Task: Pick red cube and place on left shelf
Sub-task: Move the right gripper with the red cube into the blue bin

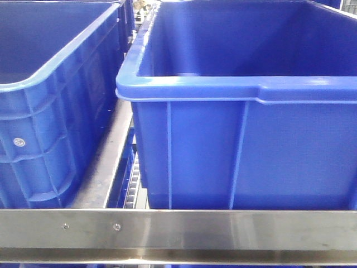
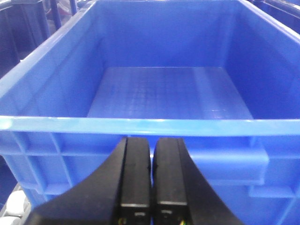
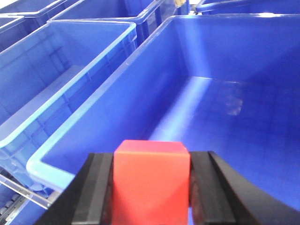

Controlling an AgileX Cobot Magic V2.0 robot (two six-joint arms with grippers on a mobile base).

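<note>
My right gripper (image 3: 151, 161) is shut on the red cube (image 3: 151, 183), which fills the space between both black fingers. It hangs above the near left part of a large blue crate (image 3: 225, 112). My left gripper (image 2: 151, 150) is shut with nothing in it, just in front of the near rim of another blue crate (image 2: 164, 93) whose floor is bare. The left shelf shows in the front view as a brushed steel front rail (image 1: 223, 229) with two small screws (image 1: 116, 226). Neither gripper nor the cube appears in the front view.
Two blue crates (image 1: 50, 111) (image 1: 245, 111) stand side by side on the shelf, with a steel divider rail (image 1: 106, 162) in the gap between them. More blue crates (image 3: 61, 70) stand to the left in the right wrist view.
</note>
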